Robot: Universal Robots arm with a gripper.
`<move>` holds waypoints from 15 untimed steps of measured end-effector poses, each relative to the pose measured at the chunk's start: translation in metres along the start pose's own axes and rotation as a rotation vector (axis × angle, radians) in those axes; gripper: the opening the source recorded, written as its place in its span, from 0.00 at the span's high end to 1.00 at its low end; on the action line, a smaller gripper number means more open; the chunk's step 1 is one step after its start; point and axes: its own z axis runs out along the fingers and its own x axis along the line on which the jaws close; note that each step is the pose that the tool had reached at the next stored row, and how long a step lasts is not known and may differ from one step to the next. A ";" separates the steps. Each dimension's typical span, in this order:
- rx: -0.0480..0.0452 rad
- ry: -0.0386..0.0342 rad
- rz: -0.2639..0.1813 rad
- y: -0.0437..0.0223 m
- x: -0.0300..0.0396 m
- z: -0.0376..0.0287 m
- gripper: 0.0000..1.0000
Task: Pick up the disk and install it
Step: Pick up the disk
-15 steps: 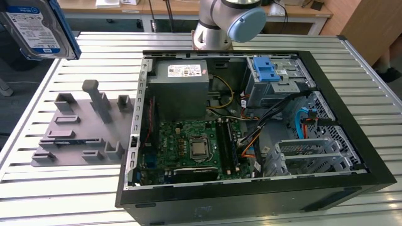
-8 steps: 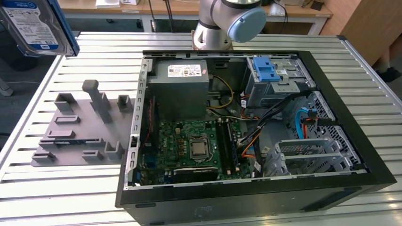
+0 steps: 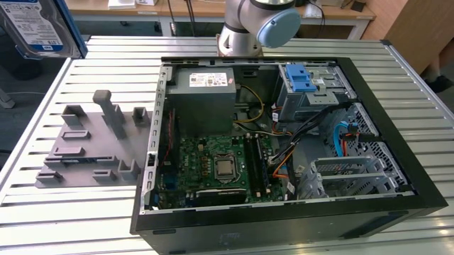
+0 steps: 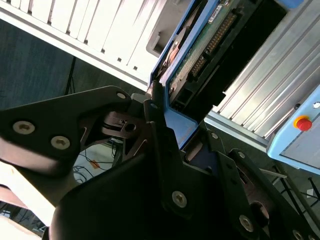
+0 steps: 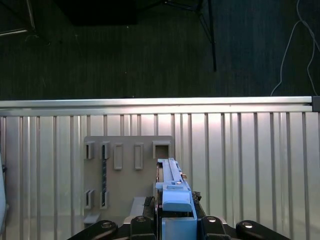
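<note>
Disk clamped in tool over grey fixture; open computer case beside fixture.

- disk: cut off by the exterior view's top and left edges.
- disk's near end: hidden inside the gripper in the first wrist view.
- arm: cut off above its base by the exterior view's top edge.
- case: front cut off by the exterior view's bottom edge.
</note>
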 end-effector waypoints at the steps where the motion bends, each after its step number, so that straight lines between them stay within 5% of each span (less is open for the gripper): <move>1: 0.0001 0.0000 0.000 0.0000 0.0000 -0.0012 0.64; 6: 0.0000 0.0000 0.000 0.0001 -0.0002 -0.0067 0.64; 15: 0.0001 -0.0001 0.000 -0.0011 -0.0002 -0.0071 0.64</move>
